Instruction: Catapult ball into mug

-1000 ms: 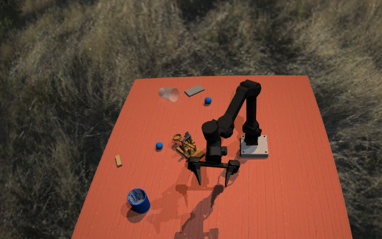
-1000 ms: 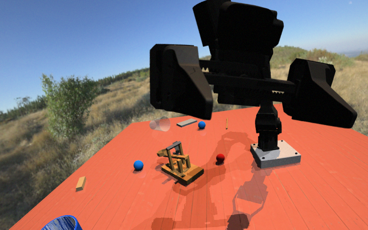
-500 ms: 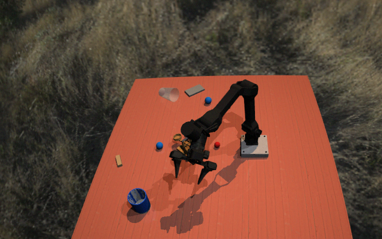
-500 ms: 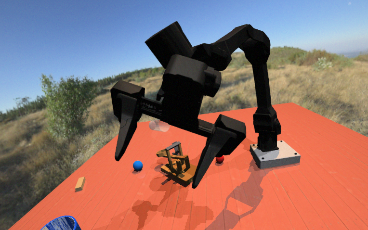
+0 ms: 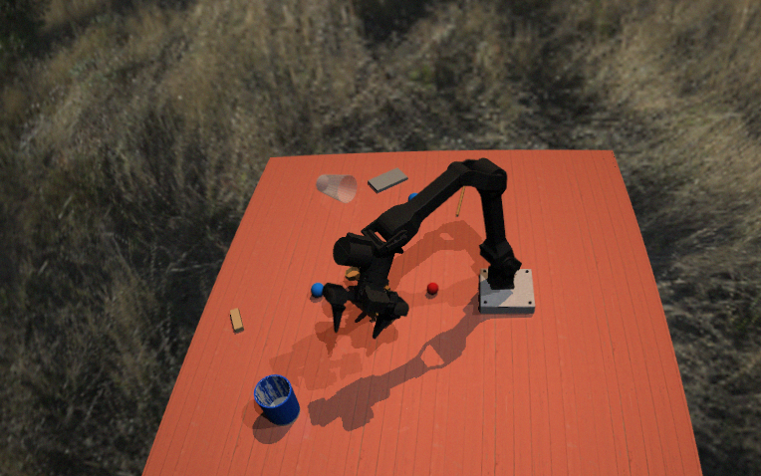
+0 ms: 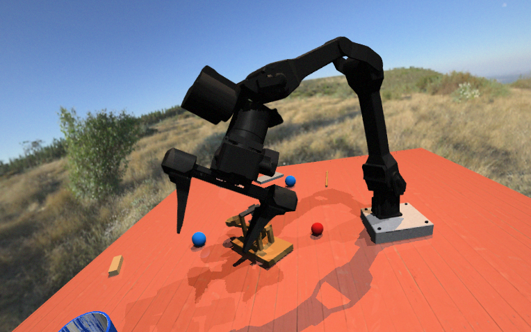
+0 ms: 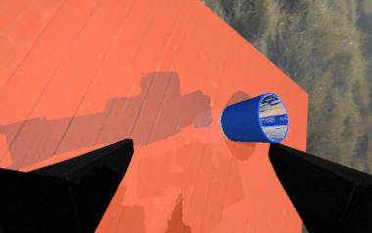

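Note:
My gripper point(image 5: 356, 334) point(image 6: 211, 242) point(image 7: 200, 147) is wide open and empty, pointing down above the table, in front of the catapult in the top view. The wooden catapult point(image 5: 352, 274) point(image 6: 279, 250) is mostly hidden by the gripper there; in the exterior view one finger crosses in front of it. A red ball point(image 5: 432, 288) point(image 6: 317, 228) lies between the catapult and the arm's base. A blue ball point(image 5: 317, 290) point(image 6: 199, 239) lies left of the catapult, another blue ball point(image 5: 412, 196) point(image 6: 290, 180) farther back. The blue mug point(image 5: 283, 406) point(image 6: 84, 323) point(image 7: 242, 119) stands upright at front left.
A small wooden block point(image 5: 236, 319) point(image 6: 115, 265) lies near the left edge. At the back are a clear cup point(image 5: 337, 187) on its side, a grey slab point(image 5: 387, 179) point(image 6: 270, 178) and a thin stick point(image 5: 460, 203) point(image 6: 326, 178).

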Controlling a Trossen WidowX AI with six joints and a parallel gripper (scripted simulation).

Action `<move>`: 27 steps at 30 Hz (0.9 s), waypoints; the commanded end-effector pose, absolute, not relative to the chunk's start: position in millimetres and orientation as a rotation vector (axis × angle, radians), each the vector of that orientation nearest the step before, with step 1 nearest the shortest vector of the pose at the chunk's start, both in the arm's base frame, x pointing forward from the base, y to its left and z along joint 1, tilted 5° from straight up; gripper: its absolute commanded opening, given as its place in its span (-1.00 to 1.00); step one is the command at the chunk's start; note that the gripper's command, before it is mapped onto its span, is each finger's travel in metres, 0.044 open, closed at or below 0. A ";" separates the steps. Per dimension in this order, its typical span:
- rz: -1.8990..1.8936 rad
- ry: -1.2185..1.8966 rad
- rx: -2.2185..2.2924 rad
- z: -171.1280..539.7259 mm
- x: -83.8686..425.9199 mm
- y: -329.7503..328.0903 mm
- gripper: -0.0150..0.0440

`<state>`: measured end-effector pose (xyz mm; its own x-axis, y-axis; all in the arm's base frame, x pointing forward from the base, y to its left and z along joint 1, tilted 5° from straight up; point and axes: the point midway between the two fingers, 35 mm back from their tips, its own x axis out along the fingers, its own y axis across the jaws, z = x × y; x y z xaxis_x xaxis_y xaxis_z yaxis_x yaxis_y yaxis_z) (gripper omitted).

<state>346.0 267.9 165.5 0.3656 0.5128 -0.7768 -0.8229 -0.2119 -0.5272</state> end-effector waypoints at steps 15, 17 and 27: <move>1.495 0.657 -1.701 134.0 344.5 128.1 1.00; 1.543 0.688 -1.731 133.5 340.2 114.4 1.00; 1.759 0.787 -1.813 136.5 318.3 68.2 1.00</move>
<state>322.6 75.8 137.9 0.0398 -0.0393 -0.9984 -0.7233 -0.6905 -0.0017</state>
